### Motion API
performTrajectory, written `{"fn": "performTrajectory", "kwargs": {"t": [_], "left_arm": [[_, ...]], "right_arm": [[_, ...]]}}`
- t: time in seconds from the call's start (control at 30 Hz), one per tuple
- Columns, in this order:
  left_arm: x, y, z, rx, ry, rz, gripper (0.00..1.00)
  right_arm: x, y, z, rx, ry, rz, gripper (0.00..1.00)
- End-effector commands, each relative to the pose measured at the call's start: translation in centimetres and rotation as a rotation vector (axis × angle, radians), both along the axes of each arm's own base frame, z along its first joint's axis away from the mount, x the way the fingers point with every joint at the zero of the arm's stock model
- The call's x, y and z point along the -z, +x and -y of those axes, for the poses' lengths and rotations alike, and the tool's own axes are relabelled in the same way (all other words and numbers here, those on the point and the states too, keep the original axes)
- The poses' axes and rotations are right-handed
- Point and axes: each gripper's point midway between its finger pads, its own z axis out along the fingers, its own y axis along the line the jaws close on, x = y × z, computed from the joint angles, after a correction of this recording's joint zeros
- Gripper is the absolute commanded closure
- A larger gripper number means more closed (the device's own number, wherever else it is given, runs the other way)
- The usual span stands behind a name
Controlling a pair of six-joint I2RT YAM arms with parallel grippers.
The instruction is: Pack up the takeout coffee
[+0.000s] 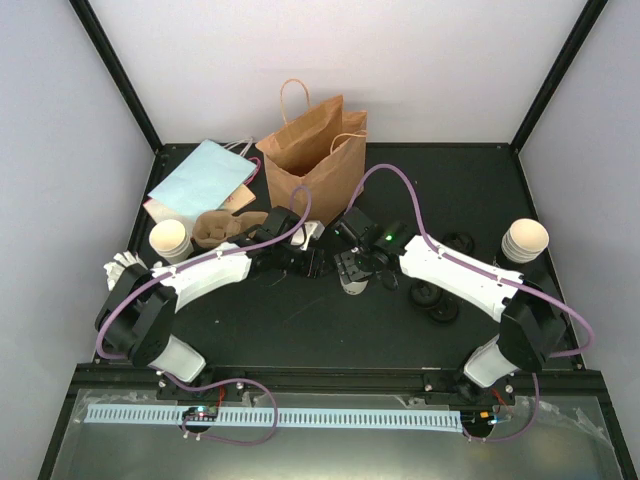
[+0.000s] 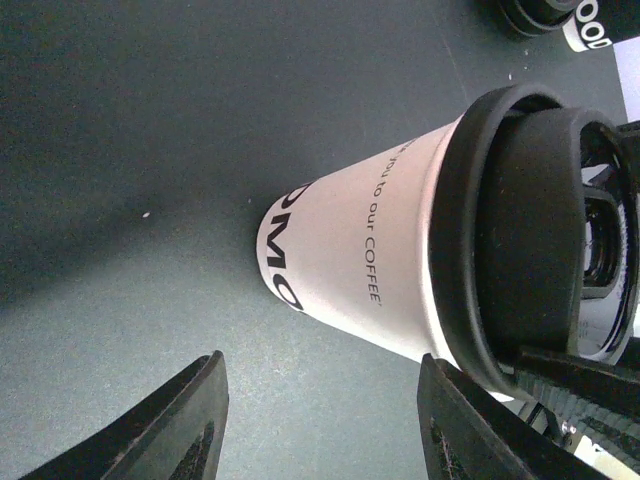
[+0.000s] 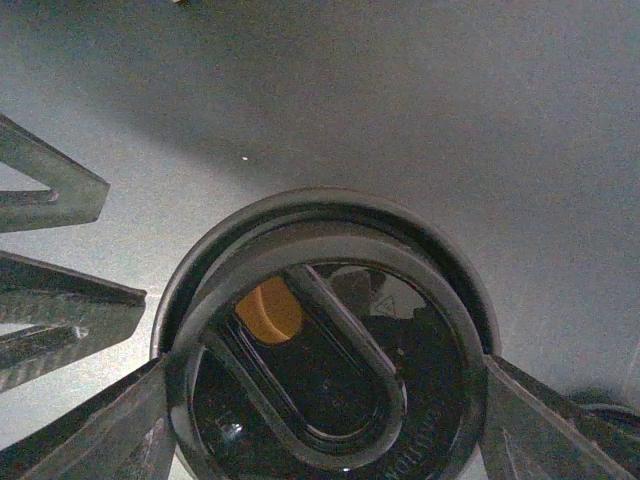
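Note:
A takeout coffee cup (image 2: pixel 370 270), white with black print, stands on the dark table. Its round black lid (image 2: pixel 520 230) sits on top. In the right wrist view the lid (image 3: pixel 330 340) fills the space between my right gripper's (image 3: pixel 327 365) fingers, which press on its rim from both sides. My left gripper (image 2: pixel 322 360) is open just in front of the cup's base, with only bare table between its fingertips. From above, both grippers meet mid-table: the left (image 1: pixel 305 262), the right (image 1: pixel 352 275). The cup is mostly hidden under them.
A brown paper bag (image 1: pixel 310 160) stands open at the back centre, with a flat pale-blue bag (image 1: pixel 200 178) to its left. Stacks of cream cups stand at left (image 1: pixel 170 240) and right (image 1: pixel 525 240). Loose black lids (image 1: pixel 437 300) lie to the right, a cardboard carrier (image 1: pixel 222 228) to the left.

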Motion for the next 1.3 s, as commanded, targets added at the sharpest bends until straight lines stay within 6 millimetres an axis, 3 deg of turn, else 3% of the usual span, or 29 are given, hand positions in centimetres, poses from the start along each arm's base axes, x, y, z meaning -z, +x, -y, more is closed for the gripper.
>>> {"fn": "performTrajectory", "kwargs": {"t": [0.0,0.4,1.0,1.27], "left_arm": [[-1.0,0.9,0.8,0.013,-0.03,0.023,0.46],[-0.5,1.0,1.0,0.014,-0.033,0.01,0.46],[0.0,0.9,0.9,0.012,-0.029,0.002,0.46],[-0.1,0.9,0.9,0.014,-0.033,0.0,0.46]], "right_arm": [[-0.9,-0.2,-0.6,-0.001,0.071,0.03,0.21],[-0.4,-0.6,-0.6,-0.013,0.096,0.029,0.21],[-5.9,0.0,0.3,0.002,0.241,0.232,0.21],[-3.7,-0.8,0.2,-0.064,0.231,0.216,0.2]]}}
